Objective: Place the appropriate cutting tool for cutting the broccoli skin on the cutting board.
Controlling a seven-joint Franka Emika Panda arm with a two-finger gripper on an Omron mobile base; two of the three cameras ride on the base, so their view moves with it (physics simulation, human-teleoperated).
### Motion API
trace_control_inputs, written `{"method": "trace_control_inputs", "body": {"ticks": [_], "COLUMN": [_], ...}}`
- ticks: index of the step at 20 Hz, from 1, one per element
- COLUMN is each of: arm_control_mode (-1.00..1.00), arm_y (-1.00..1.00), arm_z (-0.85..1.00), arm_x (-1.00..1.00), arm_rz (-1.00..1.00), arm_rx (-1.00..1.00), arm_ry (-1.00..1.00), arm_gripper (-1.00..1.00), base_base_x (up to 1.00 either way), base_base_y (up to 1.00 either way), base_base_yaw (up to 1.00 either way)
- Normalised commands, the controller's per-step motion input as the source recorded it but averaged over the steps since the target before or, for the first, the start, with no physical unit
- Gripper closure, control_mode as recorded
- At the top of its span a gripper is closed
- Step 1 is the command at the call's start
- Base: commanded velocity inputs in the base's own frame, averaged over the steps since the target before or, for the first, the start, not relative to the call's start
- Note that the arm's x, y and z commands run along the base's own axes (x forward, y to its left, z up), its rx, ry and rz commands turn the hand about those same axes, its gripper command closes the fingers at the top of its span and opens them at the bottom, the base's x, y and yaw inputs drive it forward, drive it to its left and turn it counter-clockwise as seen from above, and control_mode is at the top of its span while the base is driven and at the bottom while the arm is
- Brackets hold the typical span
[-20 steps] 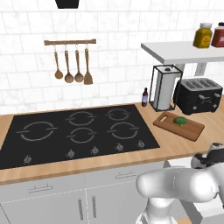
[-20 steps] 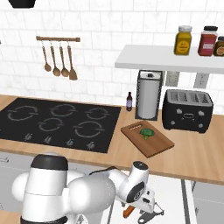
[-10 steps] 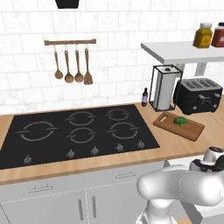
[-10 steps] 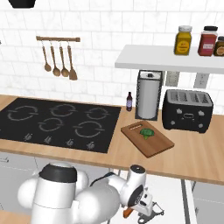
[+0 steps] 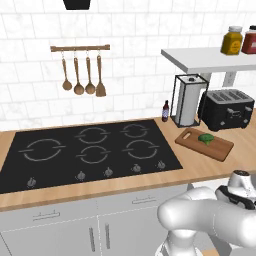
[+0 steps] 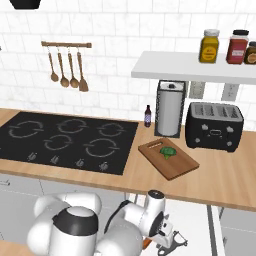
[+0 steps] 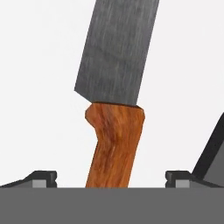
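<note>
While dropping lower below the surface edge, gripper (image 6: pixel 172 243) now centred over knife (image 7: pixel 114 105), fingers (image 7: pixel 40 178) wide, nothing held. Broccoli (image 6: pixel 168 152) on cutting board (image 6: pixel 181 167). Grasp next, probably.

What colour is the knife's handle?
Reddish-brown wood grain handle; clearest in the hand view.

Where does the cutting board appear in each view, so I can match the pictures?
Left base view: cutting board at right, before the toaster.
Right base view: right of centre, left of the toaster.
Hand view: not in it.
Shared landmark: the broccoli on the board.
</note>
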Motion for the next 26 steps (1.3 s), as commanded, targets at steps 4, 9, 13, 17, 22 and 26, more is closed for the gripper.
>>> {"method": "trace_control_inputs", "body": {"ticks": [4,9,13,17,22,26], "arm_control_mode": [-1.00,-1.00,-1.00,-1.00,-1.00,-1.00], "arm_y": [0.01,0.02,0.12,0.08,0.01,0.00], "arm_z": [-0.26,-0.16,-0.04,0.00,0.42,0.97], "arm_x": [0.02,0.00,-0.10,-0.25,-0.35,-0.51], "arm_rz": [0.00,0.00,0.00,0.00,-0.06,-0.10], "arm_rx": [0.00,0.00,0.00,0.00,0.01,0.00], "arm_ry": [0.04,0.00,0.00,-0.01,-0.07,-0.08], "arm_gripper": [1.00,1.00,1.00,1.00,1.00,1.00], "base_base_x": [0.00,0.00,0.00,0.00,0.00,0.00], "base_base_y": [0.00,0.00,0.00,0.00,0.00,0.00], "base_base_yaw": [0.00,0.00,0.00,0.00,0.00,0.00]}}
